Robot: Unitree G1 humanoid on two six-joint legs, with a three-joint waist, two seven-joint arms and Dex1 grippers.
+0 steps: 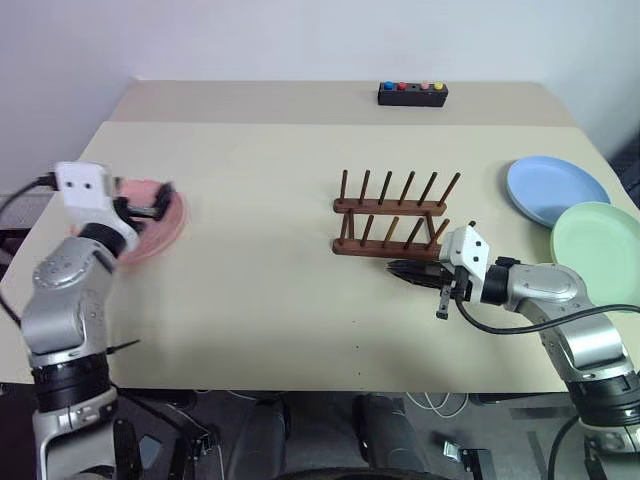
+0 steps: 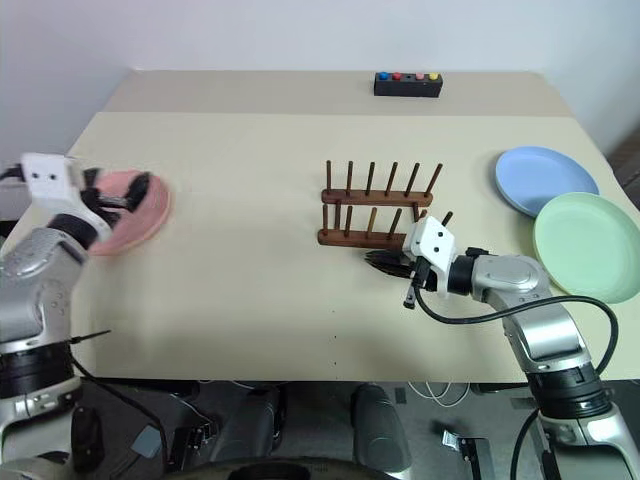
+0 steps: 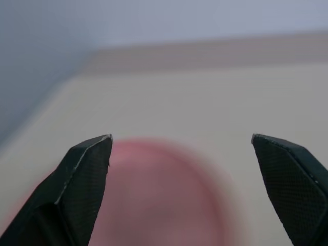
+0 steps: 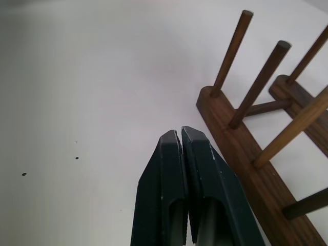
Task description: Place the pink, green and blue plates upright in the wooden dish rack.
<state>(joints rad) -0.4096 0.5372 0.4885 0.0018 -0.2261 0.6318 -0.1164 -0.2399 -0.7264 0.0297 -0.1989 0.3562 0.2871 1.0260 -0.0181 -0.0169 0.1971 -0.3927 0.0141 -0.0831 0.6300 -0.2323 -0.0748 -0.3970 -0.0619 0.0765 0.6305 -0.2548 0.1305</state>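
- The pink plate (image 2: 128, 211) is lying at the far left of the counter (image 1: 260, 300), close to the left edge; it is round with a shallow raised rim and looks smeared in the head views.
- The left gripper (image 3: 182, 154) is hanging just over the pink plate with its two black fingers (image 3: 84, 179) spread wide, nothing sitting between them.
- The blue plate (image 1: 556, 189) and the green plate (image 1: 597, 243) are lying flat at the far right of the counter, the blue one farther back, the green one nearer and running up to the right edge; their rims are touching or overlapping slightly.
- The wooden dish rack (image 1: 391, 215) is standing near the middle of the counter, dark reddish-brown, with two rails each carrying a row of thin pegs, and no plate is sitting in it.
- The right gripper (image 4: 182, 134) is hovering just in front of the rack's near rail, its fingers pressed together and holding nothing.
- A small black box (image 1: 412, 93) with coloured buttons is sitting near the back edge.
- A wide stretch of bare counter is lying open between the pink plate and the rack.
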